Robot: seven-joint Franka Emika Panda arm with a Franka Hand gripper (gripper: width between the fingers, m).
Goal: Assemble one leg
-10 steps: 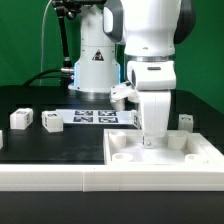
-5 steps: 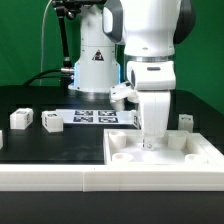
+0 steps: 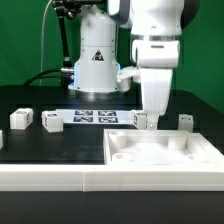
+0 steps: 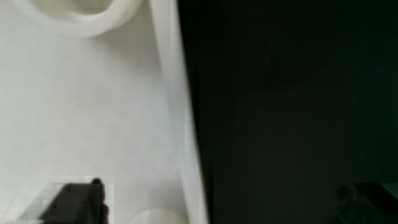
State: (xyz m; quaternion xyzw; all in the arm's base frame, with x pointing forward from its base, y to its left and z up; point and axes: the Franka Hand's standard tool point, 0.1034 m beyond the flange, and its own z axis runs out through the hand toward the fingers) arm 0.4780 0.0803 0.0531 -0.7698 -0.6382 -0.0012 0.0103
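Observation:
My gripper (image 3: 150, 124) hangs over the far edge of the large white panel (image 3: 165, 152), just above it. In the wrist view the gripper (image 4: 214, 205) is open, with one dark finger (image 4: 75, 203) over the panel (image 4: 80, 110) and the other faint over the black table. Nothing is held. A small white leg (image 3: 139, 121) with a tag stands right beside the fingers, behind the panel. Another leg (image 3: 184, 122) stands behind the panel's far right. Two more legs (image 3: 20, 118) (image 3: 52, 121) lie on the table at the exterior view's left.
The marker board (image 3: 95, 116) lies in front of the robot's base (image 3: 95, 65). The panel has round corner sockets (image 4: 89, 15). A pale rounded shape (image 4: 157, 215) shows at the wrist picture's lower edge. A white ledge (image 3: 50, 178) runs along the table's front.
My gripper has risen from the panel's far edge and shifted toward the exterior view's right. The leg beside it still shows.

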